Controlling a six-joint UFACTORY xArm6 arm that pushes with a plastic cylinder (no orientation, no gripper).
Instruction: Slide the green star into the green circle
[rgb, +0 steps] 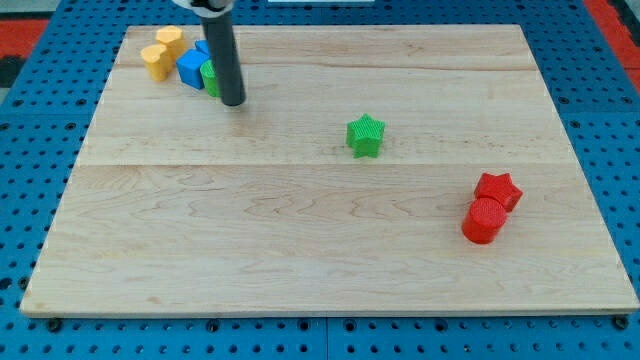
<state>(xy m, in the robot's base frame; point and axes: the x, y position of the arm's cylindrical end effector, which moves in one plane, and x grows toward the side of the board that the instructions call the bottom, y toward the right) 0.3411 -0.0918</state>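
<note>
— Currently, where is the green star (366, 136)?
— Camera view: mid-board, well apart from my tip (232, 102).
— And the tip?
— Beside the green circle (210, 76), mostly hidden, at the view's top left. No pincer; no legible writing.

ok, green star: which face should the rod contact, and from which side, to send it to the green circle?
Judging by layout: contact the green star on its right-hand face, approaching from the view's right and slightly below, pushing toward the upper left. The green circle sits there, half hidden behind my tip, among the blue and yellow blocks.
</note>
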